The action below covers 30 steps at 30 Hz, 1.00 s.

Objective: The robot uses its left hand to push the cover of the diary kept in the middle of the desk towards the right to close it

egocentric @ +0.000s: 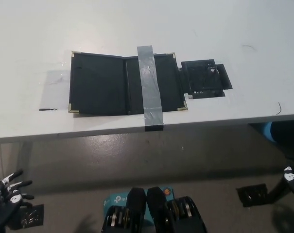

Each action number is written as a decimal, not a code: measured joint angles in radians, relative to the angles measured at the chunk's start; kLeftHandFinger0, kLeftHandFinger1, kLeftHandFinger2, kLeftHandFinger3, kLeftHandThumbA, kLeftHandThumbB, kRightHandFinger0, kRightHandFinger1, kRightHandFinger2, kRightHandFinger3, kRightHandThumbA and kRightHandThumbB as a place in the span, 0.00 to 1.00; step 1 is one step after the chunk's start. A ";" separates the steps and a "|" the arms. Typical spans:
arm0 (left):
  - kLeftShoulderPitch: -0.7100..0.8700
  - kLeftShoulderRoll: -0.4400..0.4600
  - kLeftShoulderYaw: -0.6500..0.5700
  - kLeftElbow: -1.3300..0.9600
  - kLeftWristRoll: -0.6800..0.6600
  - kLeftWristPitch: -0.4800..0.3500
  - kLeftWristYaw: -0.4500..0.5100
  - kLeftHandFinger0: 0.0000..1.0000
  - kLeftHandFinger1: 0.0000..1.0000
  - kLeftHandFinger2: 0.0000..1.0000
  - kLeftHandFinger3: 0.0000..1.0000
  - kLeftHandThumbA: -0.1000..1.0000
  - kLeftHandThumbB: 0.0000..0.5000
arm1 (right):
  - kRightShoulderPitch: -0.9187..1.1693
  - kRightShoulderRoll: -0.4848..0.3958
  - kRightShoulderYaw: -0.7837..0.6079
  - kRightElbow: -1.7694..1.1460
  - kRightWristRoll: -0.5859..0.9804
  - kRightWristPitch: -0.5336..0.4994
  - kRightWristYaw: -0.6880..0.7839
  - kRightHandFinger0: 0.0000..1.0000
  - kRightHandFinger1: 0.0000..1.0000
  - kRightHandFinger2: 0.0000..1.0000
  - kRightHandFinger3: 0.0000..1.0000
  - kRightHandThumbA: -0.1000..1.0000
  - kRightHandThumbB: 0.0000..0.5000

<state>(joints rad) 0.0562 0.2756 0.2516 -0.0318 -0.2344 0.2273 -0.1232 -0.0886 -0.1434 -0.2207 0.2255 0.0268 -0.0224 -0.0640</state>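
Observation:
A black diary with gold corner tips lies open and flat in the middle of the white desk. Its left cover rests flat on the desk. A strip of grey tape runs over its right half and holds it to the desk down to the front edge. My white left hand hangs low at the lower left, below the desk's edge and far from the diary, fingers spread and holding nothing. My black right hand shows only partly at the right edge, also below the desk.
A patch of black tape sits just right of the diary. A clear tape patch lies to the diary's left. The desk's front edge crosses the picture. A black mat piece lies on the floor.

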 measured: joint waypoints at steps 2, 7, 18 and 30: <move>0.000 -0.001 -0.002 -0.026 0.008 0.003 0.001 0.46 0.51 0.68 0.81 0.08 0.17 | 0.000 0.000 0.000 0.002 -0.003 0.000 -0.004 0.04 0.12 0.23 0.55 0.40 0.40; -0.003 -0.002 -0.006 -0.090 0.018 0.019 0.004 0.41 0.46 0.63 0.80 0.05 0.15 | -0.001 0.000 -0.003 0.002 -0.004 0.000 -0.010 0.03 0.13 0.26 0.55 0.38 0.42; -0.039 0.015 -0.017 -0.387 -0.035 0.120 -0.010 0.38 0.37 0.54 0.77 0.05 0.21 | -0.008 -0.001 -0.002 0.040 -0.008 -0.006 -0.024 0.00 0.10 0.24 0.51 0.36 0.43; -0.234 0.047 -0.024 -0.506 -0.182 0.209 -0.030 0.38 0.41 0.61 0.87 0.00 0.00 | -0.017 -0.002 -0.002 0.057 -0.010 -0.006 -0.035 0.00 0.06 0.21 0.50 0.35 0.44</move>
<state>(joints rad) -0.1781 0.3223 0.2272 -0.5379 -0.4164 0.4367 -0.1528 -0.1057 -0.1449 -0.2227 0.2822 0.0172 -0.0280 -0.0994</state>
